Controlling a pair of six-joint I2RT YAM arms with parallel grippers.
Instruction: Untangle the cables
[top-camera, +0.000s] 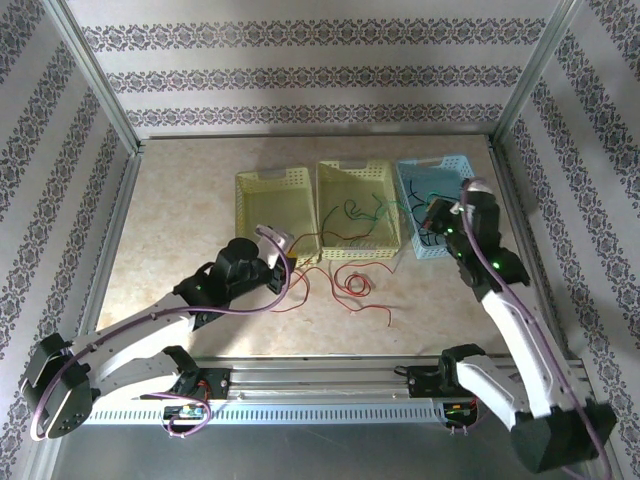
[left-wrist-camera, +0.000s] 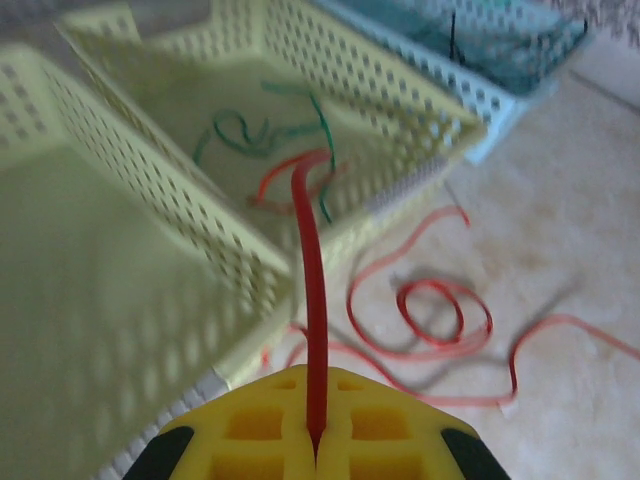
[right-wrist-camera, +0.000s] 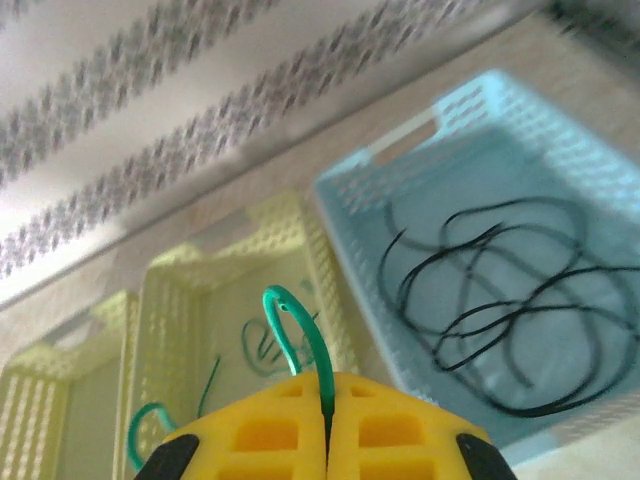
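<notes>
Cables (top-camera: 352, 212) are mid-sorting. The left gripper (left-wrist-camera: 315, 440) is pressed together on a red cable (left-wrist-camera: 311, 280) that runs over the wall of the middle yellow basket (left-wrist-camera: 380, 90). The right gripper (right-wrist-camera: 327, 425) pinches a green cable (right-wrist-camera: 300, 315) trailing into that same basket. Next, I judge, each strand must be drawn clear of the other. Black cables (right-wrist-camera: 500, 310) lie in the blue basket (right-wrist-camera: 460, 95). Red loops (left-wrist-camera: 440, 320) sprawl on the table (left-wrist-camera: 580, 200), and the perforated wall may snag.

Soft, even light; faint shadows on table (top-camera: 180, 215); wrist views blurred, washed out, edges softest.
</notes>
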